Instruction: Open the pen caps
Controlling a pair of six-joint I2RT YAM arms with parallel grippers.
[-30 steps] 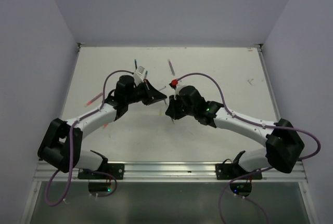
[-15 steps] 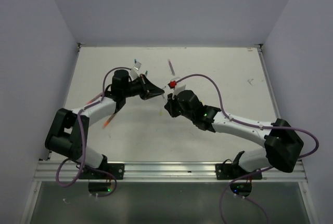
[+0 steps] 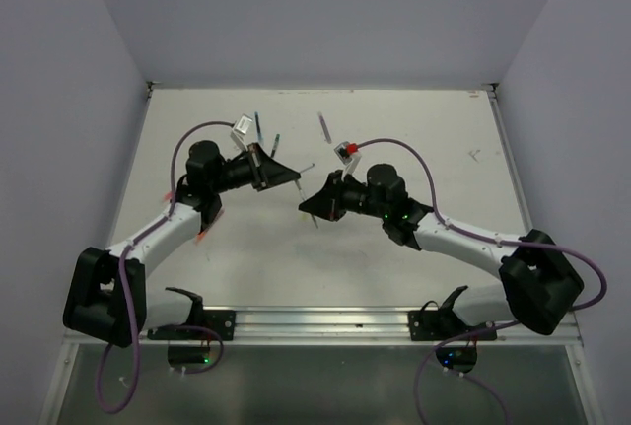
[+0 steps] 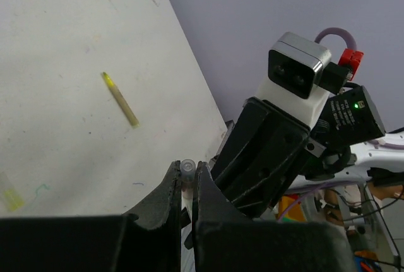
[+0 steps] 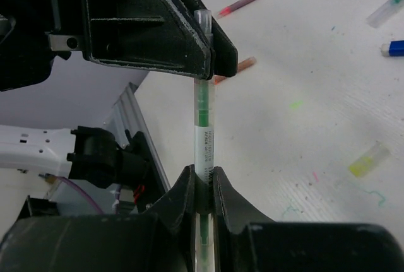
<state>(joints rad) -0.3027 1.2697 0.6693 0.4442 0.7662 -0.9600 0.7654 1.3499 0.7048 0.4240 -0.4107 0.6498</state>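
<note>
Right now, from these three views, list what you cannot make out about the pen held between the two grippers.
1. Right wrist view: whether the green pen is capped; the left gripper hides a stretch just short of its far end.
2. Same view: the pen's near end, hidden inside the right gripper.
3. Top view: the pen is too small to read.
4. Left wrist view: only its tip shows.

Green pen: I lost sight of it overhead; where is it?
Right wrist view, centre: the green pen, clamped at both ends, bottom in the right fingers, top in the left fingers.
</note>
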